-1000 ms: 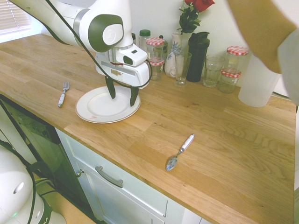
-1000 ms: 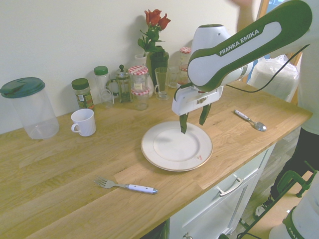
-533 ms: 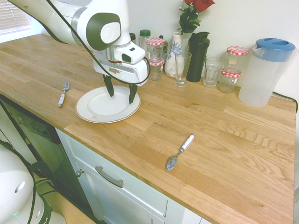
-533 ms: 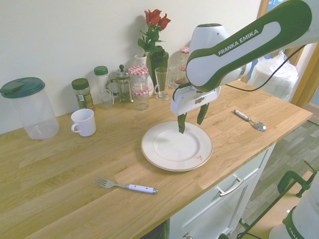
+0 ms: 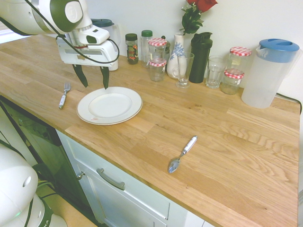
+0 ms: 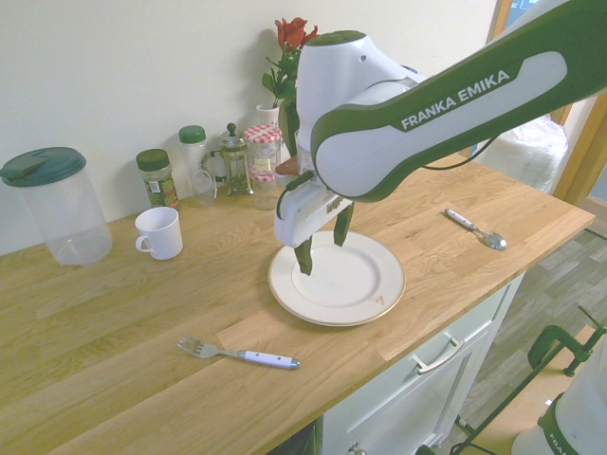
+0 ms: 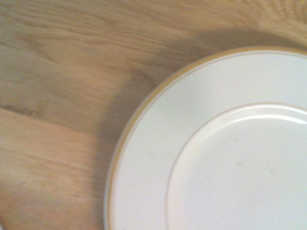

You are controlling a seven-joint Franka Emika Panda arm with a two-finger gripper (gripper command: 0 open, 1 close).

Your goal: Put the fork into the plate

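Fork (image 6: 237,354) is lying flat on the wooden worktop (image 5: 213,123), near the plate (image 6: 337,280) but apart from it, its tines pointing away from the plate side & its white handle w/ rivets angling toward the counter's front edge. Gripper (image 5: 93,88) is hovering above the counter by the plate's rim, fingers spread apart w/ nothing btwn them, pointing down. Spoon (image 5: 182,155) is resting on the plate's other side, well apart from the fork, while a white mug (image 6: 158,233), glass jars (image 5: 157,59) & a lidded blue-top jug (image 5: 269,73) are standing toward the back, nr the wall.
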